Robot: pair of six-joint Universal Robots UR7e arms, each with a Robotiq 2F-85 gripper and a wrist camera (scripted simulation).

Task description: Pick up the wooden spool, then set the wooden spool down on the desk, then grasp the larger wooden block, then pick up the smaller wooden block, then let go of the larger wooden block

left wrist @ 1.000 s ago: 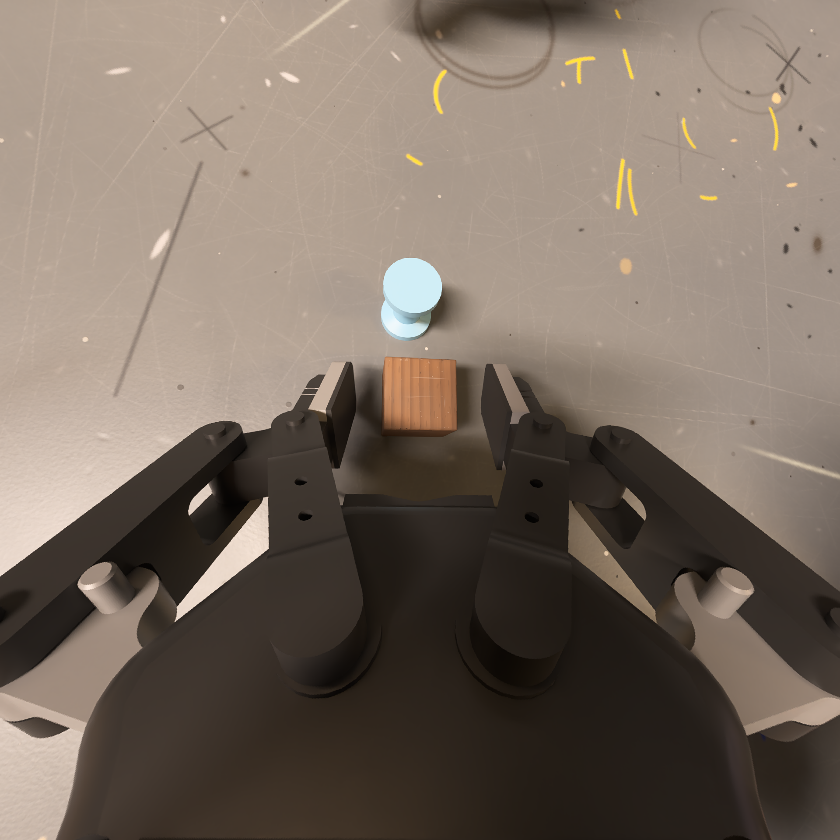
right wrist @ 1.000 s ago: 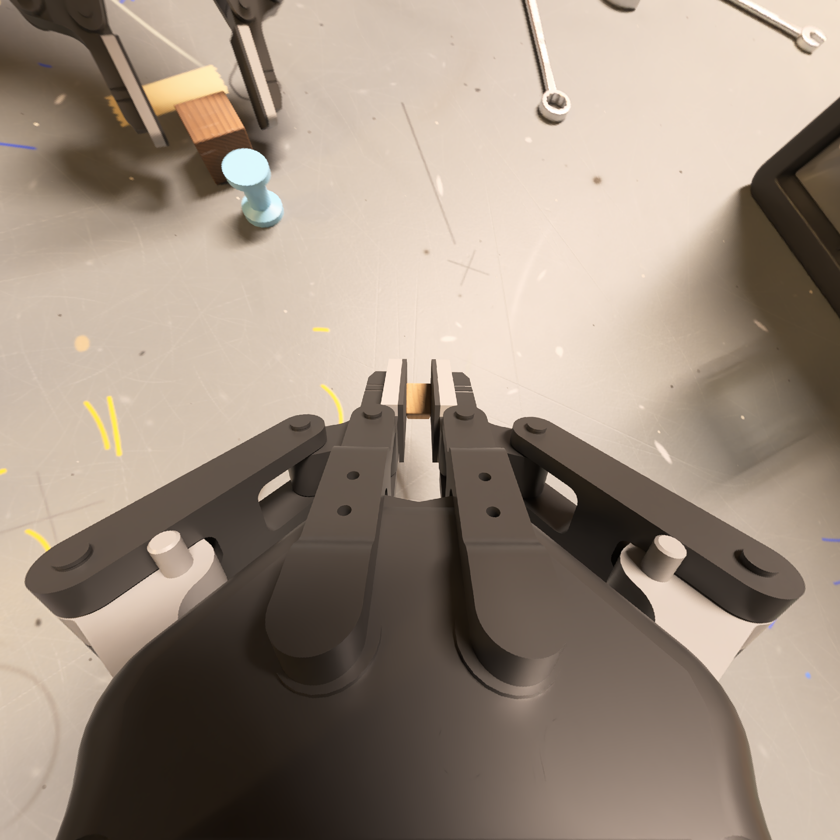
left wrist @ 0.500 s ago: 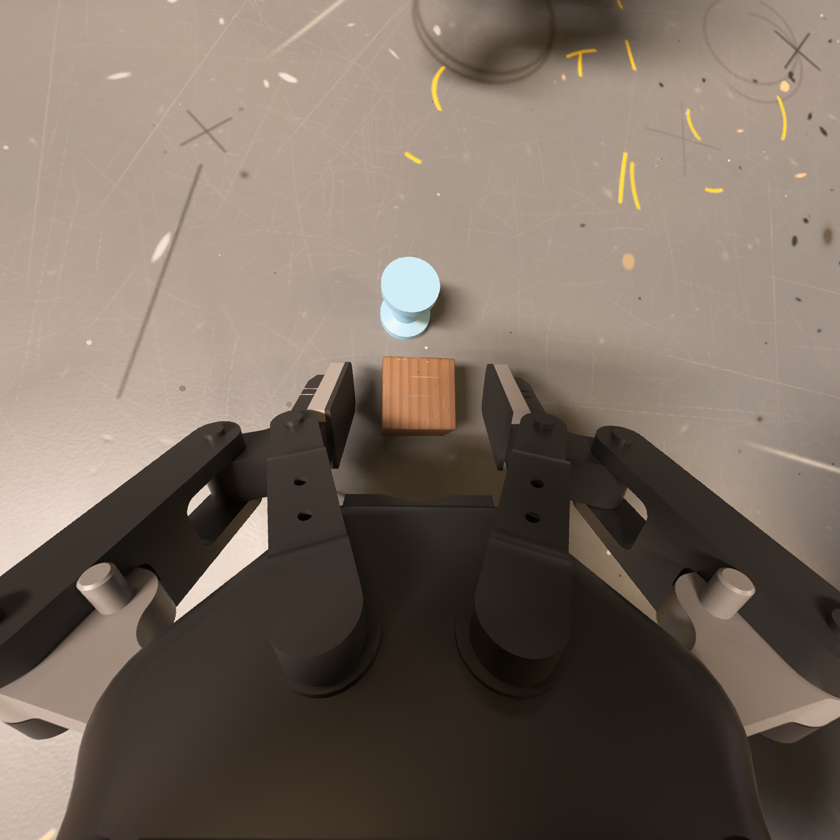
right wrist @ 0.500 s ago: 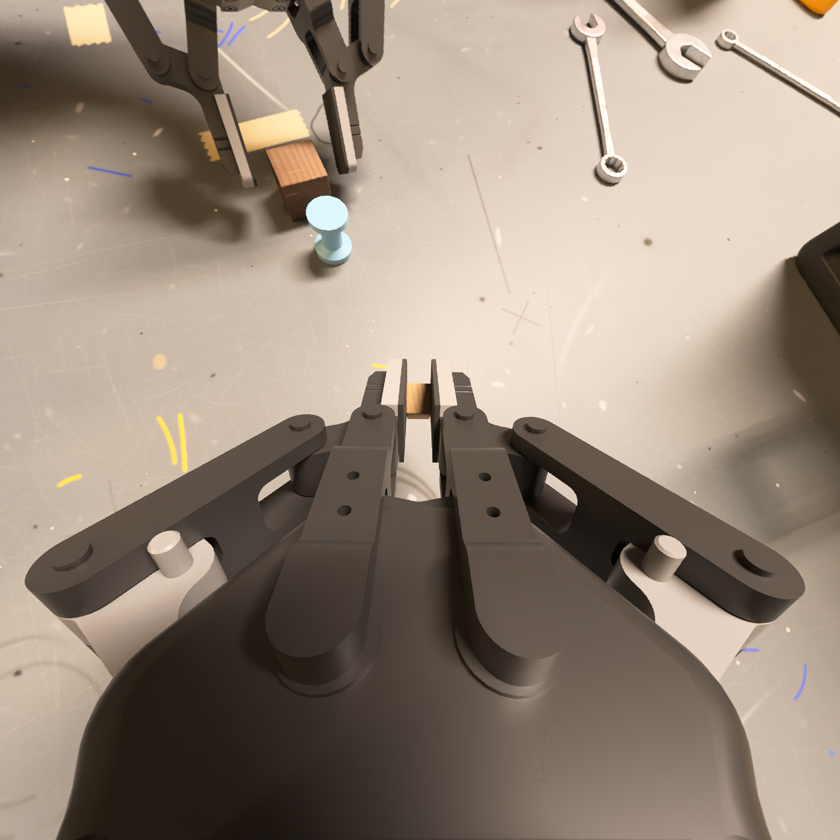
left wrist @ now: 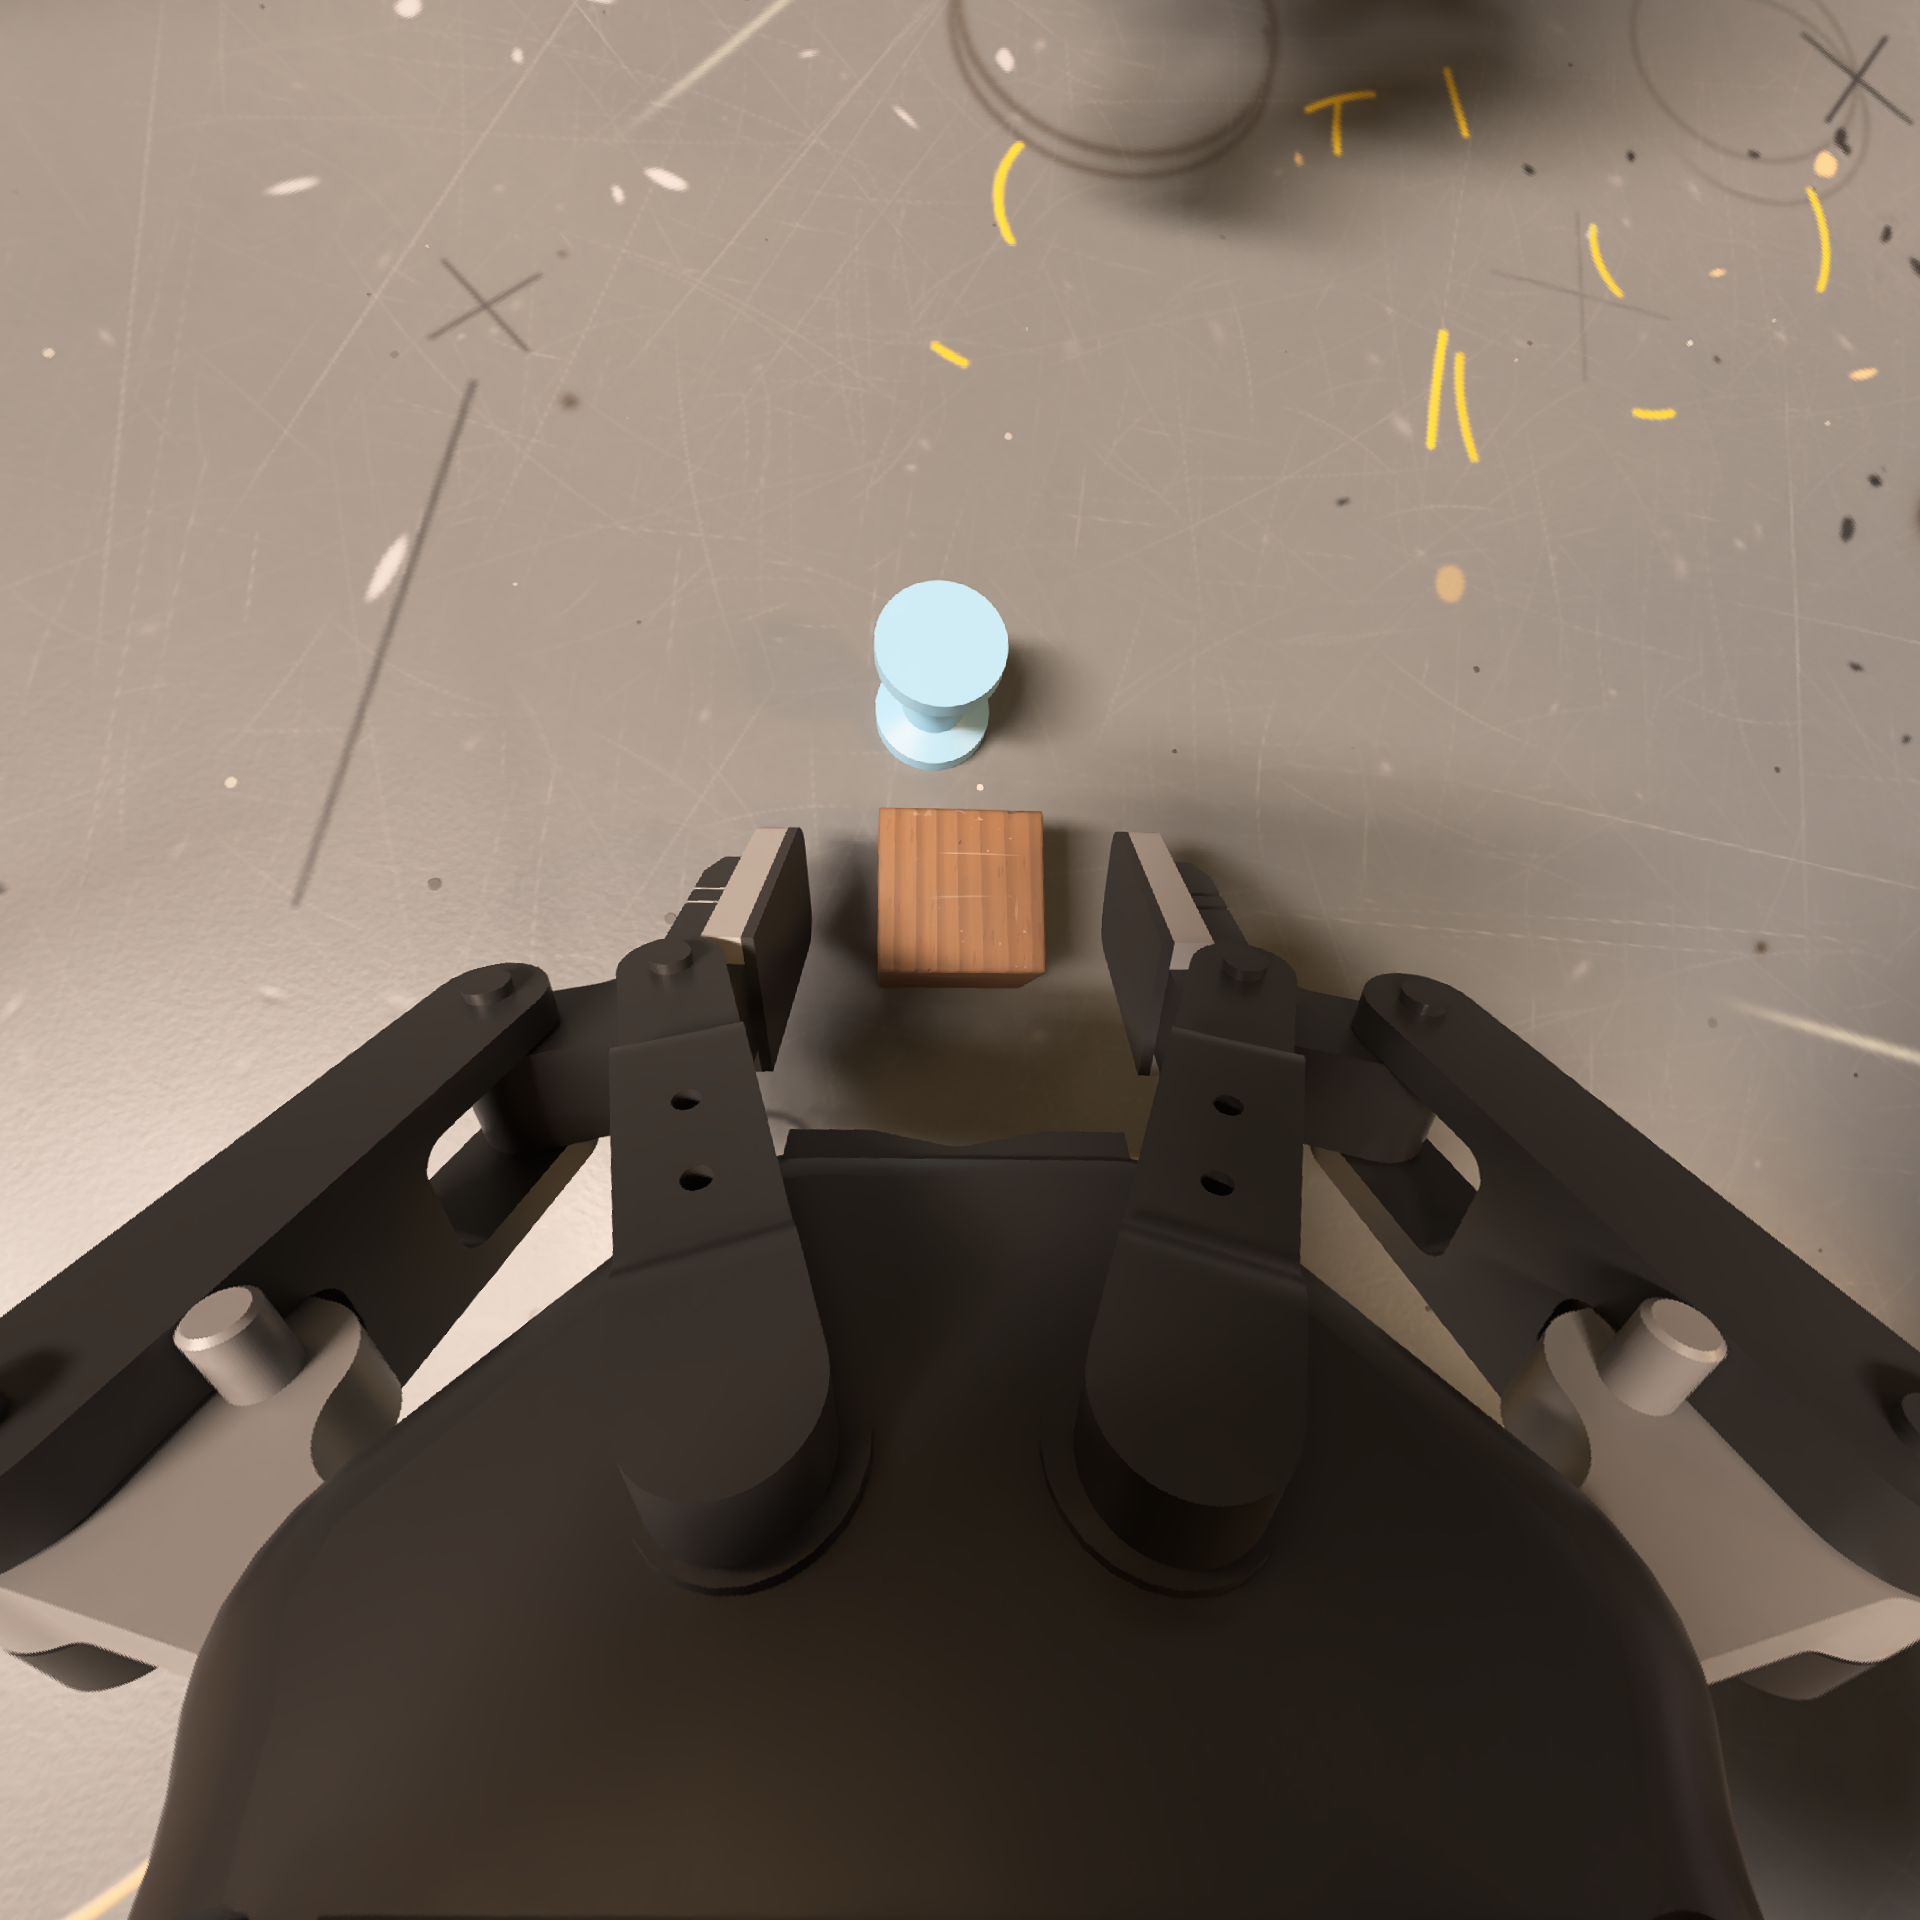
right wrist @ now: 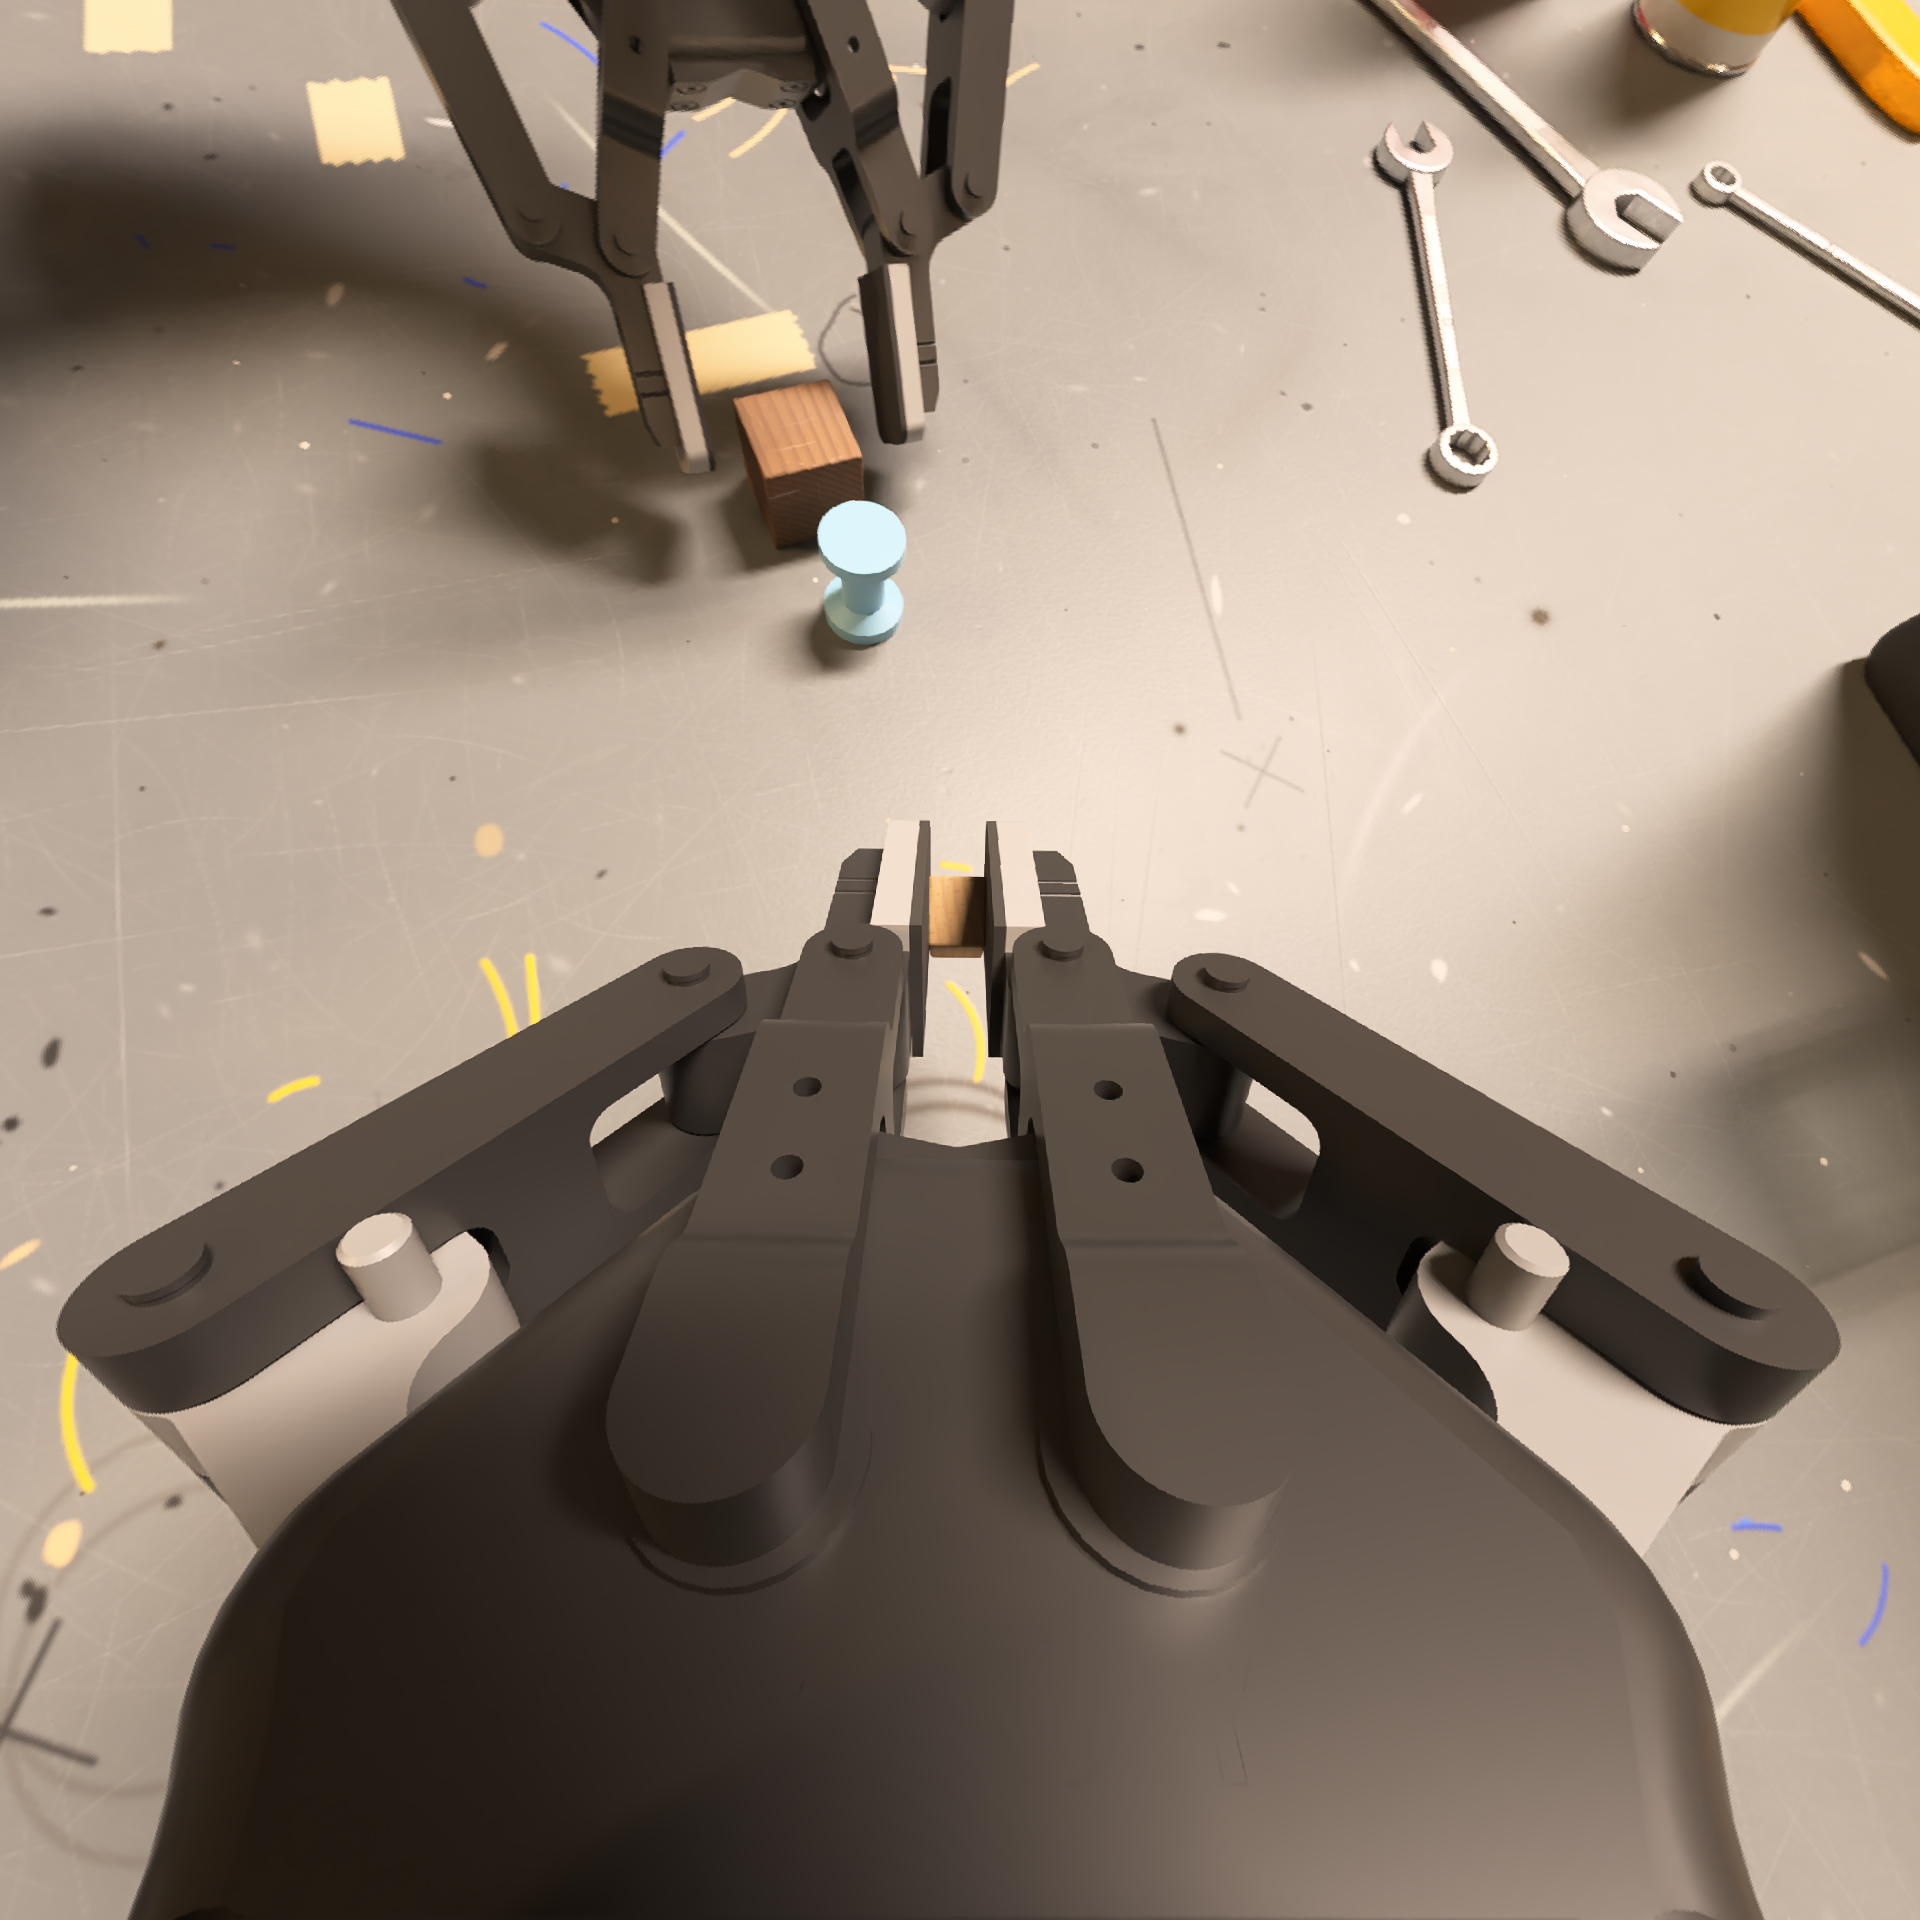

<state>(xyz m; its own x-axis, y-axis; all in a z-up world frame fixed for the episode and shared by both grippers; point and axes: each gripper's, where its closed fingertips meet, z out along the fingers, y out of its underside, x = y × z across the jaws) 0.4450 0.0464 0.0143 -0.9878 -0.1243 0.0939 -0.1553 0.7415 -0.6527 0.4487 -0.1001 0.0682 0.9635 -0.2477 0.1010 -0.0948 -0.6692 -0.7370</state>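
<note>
The larger wooden block [left wrist: 958,896] is seen as a reddish-brown cube with fine straight grain, resting on the counter [left wrist: 1351,675] between the two fingers of the left claw [left wrist: 956,925]. That claw is spread wide, and a clear gap is left on each side of the block, so nothing is gripped. Just beyond the block, near but apart from it, the wooden spool [left wrist: 940,675] is stood upright; it is painted pale blue, with two round discs joined by a narrow waist.

In the right wrist view, the same block [right wrist: 800,457] and spool [right wrist: 860,574] are found at upper left below the left claw [right wrist: 795,410], whose tips are held just above the counter. The smaller wooden block [right wrist: 956,914], a light tan piece, is clamped between the pads of the right claw [right wrist: 956,904], clear of the counter.

No readable brand or label is shown. The counter [right wrist: 1351,644] is a grey, heavily scratched surface marked with yellow strokes, blue dashes, pencilled crosses and ring stains. A strip of beige masking tape [right wrist: 727,358] is stuck behind the larger block, and another piece [right wrist: 355,120] lies farther left. Three steel wrenches [right wrist: 1439,312] are laid at upper right, near a yellow container [right wrist: 1714,31] that is cut off by the edge. A dark object [right wrist: 1896,686] is partly seen at the right border.
</note>
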